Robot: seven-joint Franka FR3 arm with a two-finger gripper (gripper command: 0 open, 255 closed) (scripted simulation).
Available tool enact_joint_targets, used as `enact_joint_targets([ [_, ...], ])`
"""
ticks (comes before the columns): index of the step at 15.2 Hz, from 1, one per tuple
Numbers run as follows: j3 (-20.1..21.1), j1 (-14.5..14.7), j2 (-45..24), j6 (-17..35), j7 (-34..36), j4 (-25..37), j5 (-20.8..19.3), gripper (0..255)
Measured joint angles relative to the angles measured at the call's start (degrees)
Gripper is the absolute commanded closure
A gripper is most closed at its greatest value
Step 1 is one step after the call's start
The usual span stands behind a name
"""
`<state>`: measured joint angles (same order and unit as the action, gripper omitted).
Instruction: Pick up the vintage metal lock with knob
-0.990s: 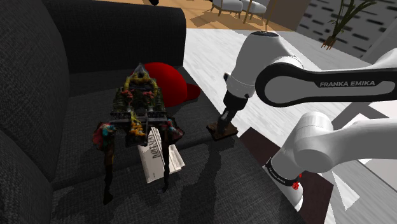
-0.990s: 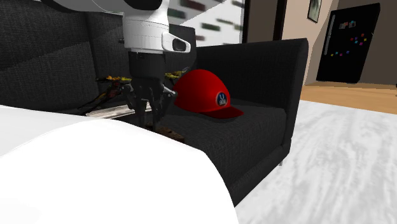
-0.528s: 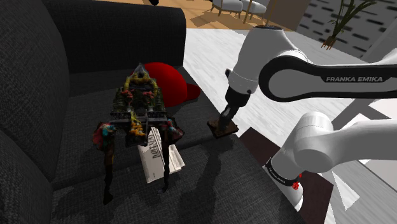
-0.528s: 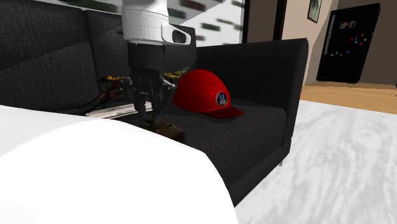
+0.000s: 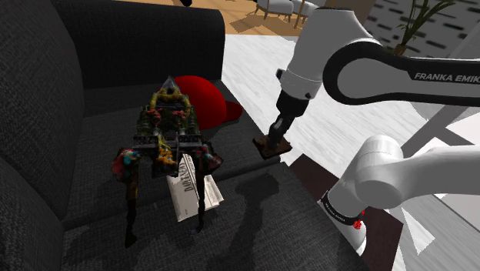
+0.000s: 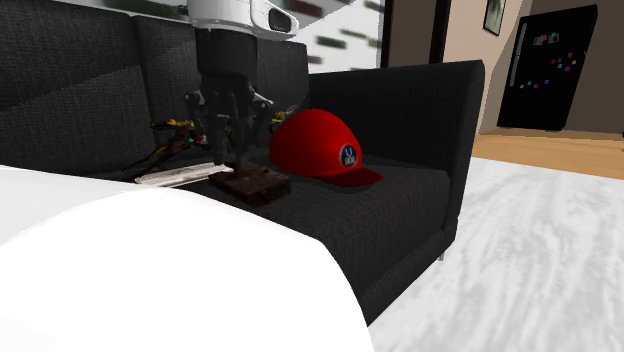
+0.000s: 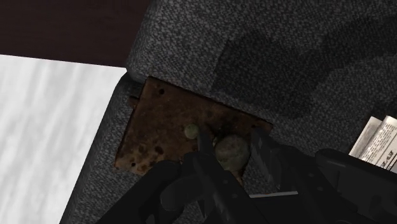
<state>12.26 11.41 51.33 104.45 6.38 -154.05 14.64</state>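
Lifted since the earlier frame, the gripper (image 5: pixel 274 137) clasps the knob (image 7: pixel 232 151) of the rusty lock (image 6: pixel 257 186), which hangs just above the front edge of the dark sofa (image 5: pixel 254 219). Beyond it lie a folded newspaper (image 5: pixel 185 192) and a red cap (image 5: pixel 209 98).

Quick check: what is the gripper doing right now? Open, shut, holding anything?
Gripper: shut on the rusty brown lock, fingers clasping its knob.
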Motion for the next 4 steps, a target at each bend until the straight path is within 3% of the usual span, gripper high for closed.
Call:
enact_joint_targets([
  [4, -0.47, -0.25, -0.13, -2.55, 0.21, 2.70, -0.53, 255],
])
